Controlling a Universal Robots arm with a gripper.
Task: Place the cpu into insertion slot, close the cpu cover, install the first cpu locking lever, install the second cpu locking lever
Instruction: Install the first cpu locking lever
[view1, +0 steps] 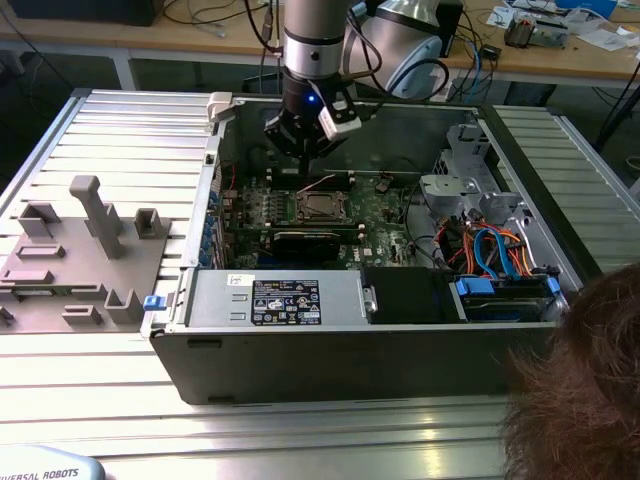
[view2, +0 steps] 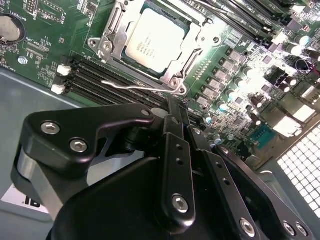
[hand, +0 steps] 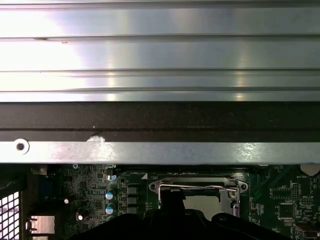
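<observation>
The gripper hung inside the open case, just above the board and close to the far side of the socket as the exterior view showed it. In the second wrist view its fingers stood pressed together with nothing between them, so the gripper was closed and empty, its tips just short of a thin wire lever. That lever ran along the socket edge nearest the gripper, its long axis lying across the line of the fingers, and it seemed raised off the board rather than latched, though I could not be sure. Just beyond the lever lay the cpu, already seated flat in the slot, its dull silver top showing through the window of the cover, which looked lowered around it. The first wrist view showed the same lever crossing the socket right ahead of the fingers, with the case wall beyond. The cpu carried a few lines of fine print, too small to read. A label on the power supply bore text and marks that were likewise unreadable.
</observation>
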